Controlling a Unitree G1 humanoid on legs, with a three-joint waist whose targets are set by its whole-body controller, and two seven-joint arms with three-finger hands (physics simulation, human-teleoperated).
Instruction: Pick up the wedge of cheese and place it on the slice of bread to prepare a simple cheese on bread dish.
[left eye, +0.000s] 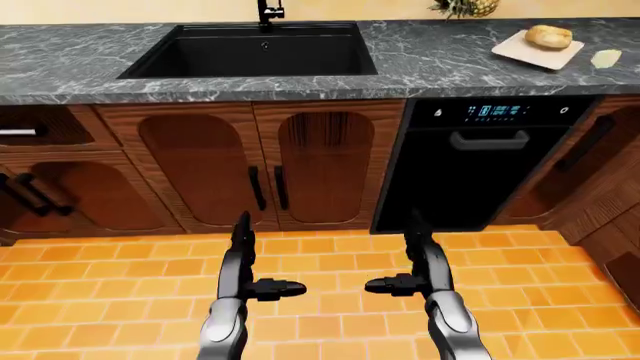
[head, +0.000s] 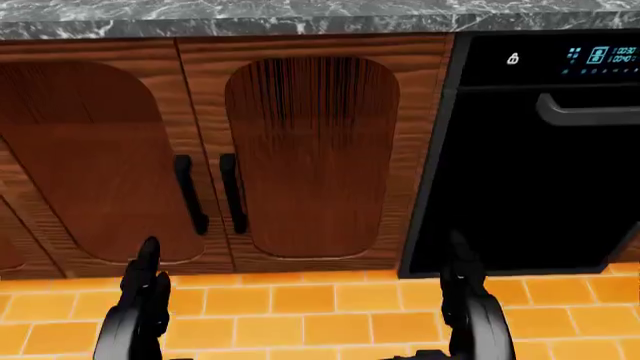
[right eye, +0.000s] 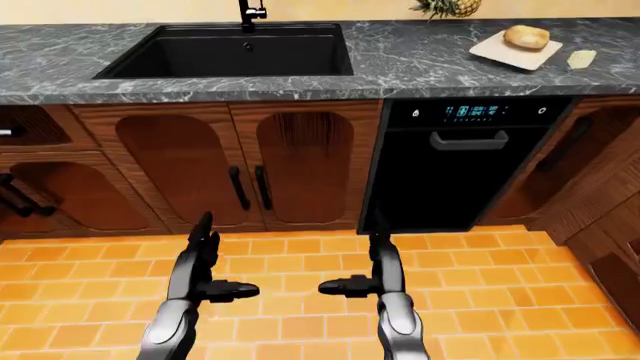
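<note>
Left hand (left eye: 250, 281) and right hand (left eye: 412, 279) at 6 o'clock in the left-eye view, both over orange floor tiles (left eye: 330, 262), fingers spread apart, thumbs pointing inward toward each other, nothing held. Above them at 12 o'clock: wooden cabinet doors (left eye: 265, 161) under a grey marble counter (left eye: 430, 64), black sink (left eye: 255, 51) set into it. Black oven (left eye: 478, 161) at 3 o'clock of the doors. Bread (left eye: 549, 36) on a pale board (left eye: 520, 51) at 2 o'clock on the counter. Cheese (left eye: 606, 58) just beside the board, at its 3 o'clock, apart from the bread. Pineapple (left eye: 466, 7) at 1 o'clock.
</note>
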